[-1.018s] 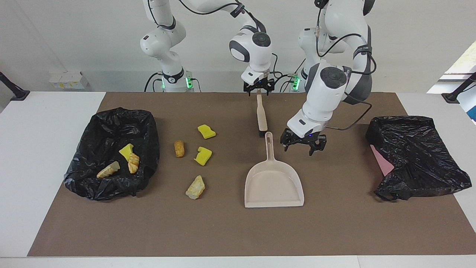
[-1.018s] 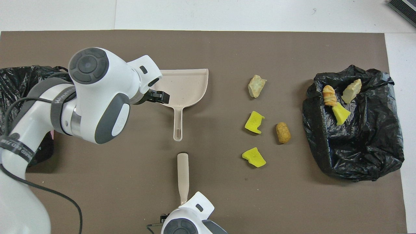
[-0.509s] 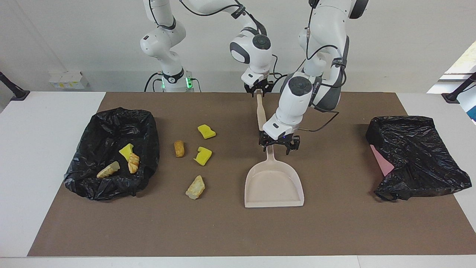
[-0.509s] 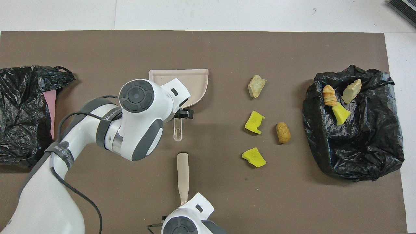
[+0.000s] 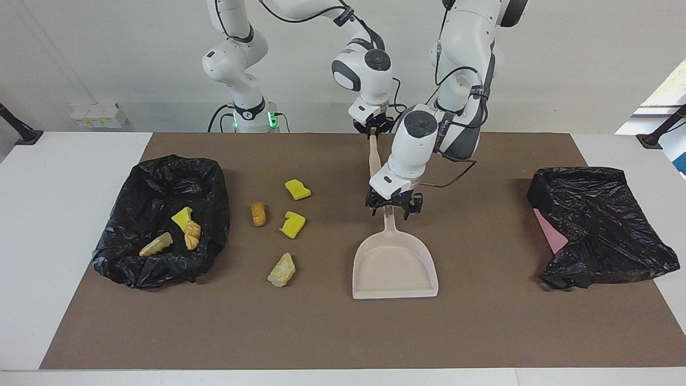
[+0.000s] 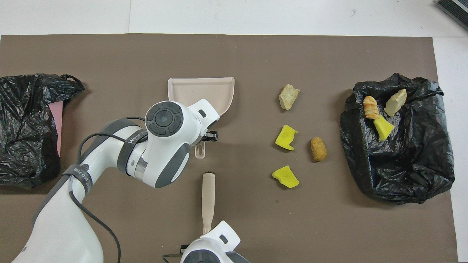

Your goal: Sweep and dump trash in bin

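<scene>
Several pieces of trash lie loose on the brown mat: two yellow sponge chunks [image 5: 297,189] [image 5: 292,224], a brown bread lump [image 5: 258,214] and a tan lump [image 5: 282,270]. Three more scraps [image 5: 185,230] sit in the black-bagged bin [image 5: 161,166] at the right arm's end. The beige dustpan [image 5: 394,268] lies flat mid-mat, handle toward the robots. My left gripper [image 5: 389,210] is down astride that handle. My right gripper [image 5: 373,130] is shut on the end of the brush handle [image 5: 375,166], which lies nearer to the robots than the dustpan.
A second crumpled black bag [image 5: 600,225] with a pink edge showing lies at the left arm's end of the mat. The left arm's wrist [image 6: 164,142] covers part of the dustpan handle in the overhead view.
The left arm swung from beside the dustpan to over its handle and lowered onto it. The right gripper closed on the brush handle, and the brush shifted slightly sideways.
</scene>
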Tool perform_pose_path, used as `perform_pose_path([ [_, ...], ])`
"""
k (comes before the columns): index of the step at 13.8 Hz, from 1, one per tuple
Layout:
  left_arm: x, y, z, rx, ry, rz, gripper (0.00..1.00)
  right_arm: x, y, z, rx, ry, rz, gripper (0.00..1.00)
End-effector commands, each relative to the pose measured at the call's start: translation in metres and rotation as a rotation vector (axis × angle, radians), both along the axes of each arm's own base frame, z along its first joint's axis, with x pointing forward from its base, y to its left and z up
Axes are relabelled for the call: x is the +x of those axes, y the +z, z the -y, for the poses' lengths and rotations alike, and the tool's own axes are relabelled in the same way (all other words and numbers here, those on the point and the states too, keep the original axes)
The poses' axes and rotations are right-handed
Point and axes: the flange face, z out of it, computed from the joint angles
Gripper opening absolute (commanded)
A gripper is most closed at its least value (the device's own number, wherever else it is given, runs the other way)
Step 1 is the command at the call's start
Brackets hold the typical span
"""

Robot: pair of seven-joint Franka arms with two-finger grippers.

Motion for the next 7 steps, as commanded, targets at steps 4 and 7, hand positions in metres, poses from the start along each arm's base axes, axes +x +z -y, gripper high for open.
perform_pose_path([
  [4, 0.011, 0.023, -0.01, 0.015, 0.004, 0.023, 0.0, 0.009, 0.066, 0.097, -0.081, -0.077, 0.025, 0.0],
  [7, 0.024, 0.042, -0.026, 0.055, -0.018, 0.049, 0.0, 0.026, 0.074, 0.155, -0.14, -0.093, 0.035, 0.0],
])
